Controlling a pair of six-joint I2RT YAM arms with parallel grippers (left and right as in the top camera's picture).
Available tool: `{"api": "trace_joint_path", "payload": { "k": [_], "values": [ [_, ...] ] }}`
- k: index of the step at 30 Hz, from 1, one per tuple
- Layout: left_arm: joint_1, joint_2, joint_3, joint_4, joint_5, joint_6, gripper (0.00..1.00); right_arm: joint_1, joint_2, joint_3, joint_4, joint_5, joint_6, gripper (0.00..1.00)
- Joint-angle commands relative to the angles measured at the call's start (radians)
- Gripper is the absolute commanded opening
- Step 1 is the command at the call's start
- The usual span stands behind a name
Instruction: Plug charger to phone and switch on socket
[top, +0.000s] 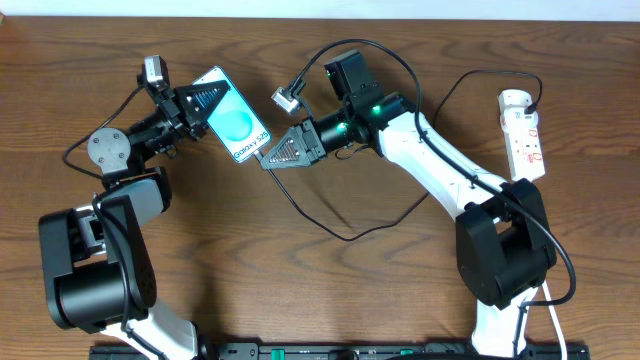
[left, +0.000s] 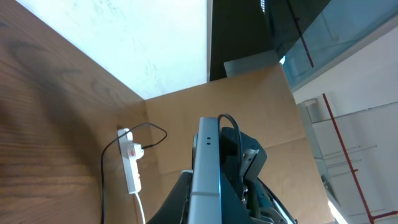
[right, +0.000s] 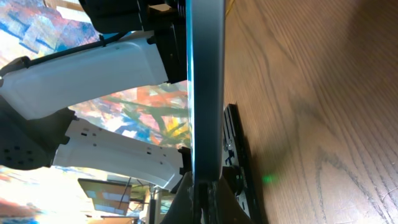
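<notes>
- Toward the far edge of the brown wood-grain worktop (top: 300, 300), left of its middle, the slim rectangular black-edged phone with the bright turquoise screen (top: 238, 125) is held screen-up between the two arms. It looks raised off the wood, though I cannot be sure.
- The left claw (top: 212, 100) is pinching the phone's far short end. The left wrist view shows the phone (left: 205, 162) edge-on between its fingers.
- The right claw (top: 272, 158) is pressed together at the phone's near short end. The long thin black charger cable (top: 320, 225) runs out from it, so I judge it pinches the plug end there. The tip is hidden, and whether it sits in the port cannot be told.
- The cable sags in a loop toward the middle of the worktop, passes under the right arm and appears to reach the white elongated power strip with red markings (top: 525, 135). The strip lies near the far right corner, along the right edge, well apart from the phone.
- Risk: a tip slightly off the port would bend under a push, or shove the phone out of the left claw's narrow hold.
- Risk: if the plug is only half seated, letting go could let the cable's own pull draw it out.
- Risk: when the right arm reaches for the strip's switch, the loop beneath it could snag and drag the phone or the strip.
</notes>
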Motion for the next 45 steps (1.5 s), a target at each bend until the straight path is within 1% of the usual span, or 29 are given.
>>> {"api": "trace_joint_path", "payload": {
  "k": [1,14,34,45],
  "values": [
    [-0.018,-0.008,0.012,0.019,0.046,-0.017,0.08,0.003,0.005,0.002,0.016,0.061,0.03,0.01],
    [-0.018,-0.008,0.012,0.019,0.046,-0.018,0.08,-0.002,0.005,0.002,0.062,0.08,0.074,0.01],
    [-0.018,-0.008,0.012,0.019,0.042,-0.021,0.07,0.002,0.005,0.002,0.06,0.071,0.074,0.01],
    [-0.017,-0.008,0.012,0.006,0.041,-0.027,0.08,0.002,0.005,0.002,0.055,0.068,0.074,0.03]
  ]
}}
